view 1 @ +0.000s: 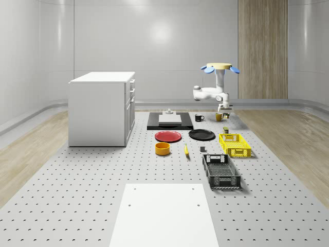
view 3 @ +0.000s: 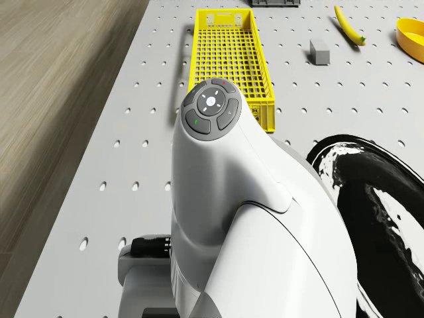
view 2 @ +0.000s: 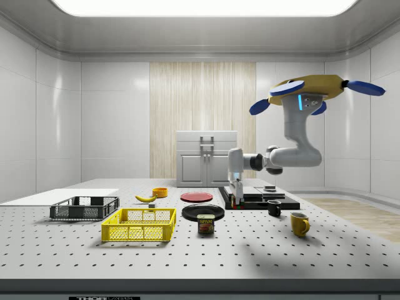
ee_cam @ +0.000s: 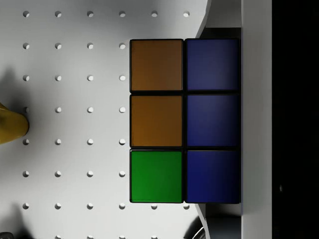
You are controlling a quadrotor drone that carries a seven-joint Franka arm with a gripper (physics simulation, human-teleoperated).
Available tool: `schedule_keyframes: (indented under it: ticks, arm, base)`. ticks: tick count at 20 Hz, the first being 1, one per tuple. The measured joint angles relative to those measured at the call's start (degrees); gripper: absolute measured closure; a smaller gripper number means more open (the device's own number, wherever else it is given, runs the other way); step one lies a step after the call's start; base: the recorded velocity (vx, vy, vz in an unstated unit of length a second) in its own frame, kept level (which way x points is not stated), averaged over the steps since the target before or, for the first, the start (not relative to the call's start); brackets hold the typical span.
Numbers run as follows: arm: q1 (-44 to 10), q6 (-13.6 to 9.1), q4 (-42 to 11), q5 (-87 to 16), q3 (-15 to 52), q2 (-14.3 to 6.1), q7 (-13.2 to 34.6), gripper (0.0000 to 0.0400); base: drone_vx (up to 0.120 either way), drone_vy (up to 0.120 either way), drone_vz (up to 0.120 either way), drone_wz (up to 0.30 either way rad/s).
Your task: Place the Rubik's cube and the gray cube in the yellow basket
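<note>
The Rubik's cube point(ee_cam: 157, 119) shows orange, green and blue squares close up in the wrist view. My gripper point(ee_cam: 219, 121) is shut on it, one finger against each of two opposite sides. In the whole-scene view the gripper point(view 1: 224, 110) hangs low over the far end of the table, next to a yellow mug point(view 1: 219, 117). The drone point(view 1: 222, 68) hovers above that spot. The small gray cube point(view 1: 202, 150) lies on the table between a banana point(view 1: 186, 150) and the yellow basket point(view 1: 235, 144). The basket point(view 3: 228, 53) and gray cube point(view 3: 319, 52) also appear in the drone view.
A black platform point(view 1: 170, 121), a black mug point(view 1: 199, 118) and a Spam can point(view 1: 225, 130) sit near the gripper. A black plate point(view 1: 201, 135), red plate point(view 1: 168, 136), yellow bowl point(view 1: 163, 148) and black basket point(view 1: 221, 171) lie nearer. A white cabinet point(view 1: 102, 108) stands at the whole-scene view's left.
</note>
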Motion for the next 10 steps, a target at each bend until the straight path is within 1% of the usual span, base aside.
schedule_keyframes:
  ticks: [10]
  arm:
    - [-0.16,1.39,0.04,0.61,0.13,-1.51,0.14,0.0075]
  base:
    - [0.120,0.000,0.000,0.000]
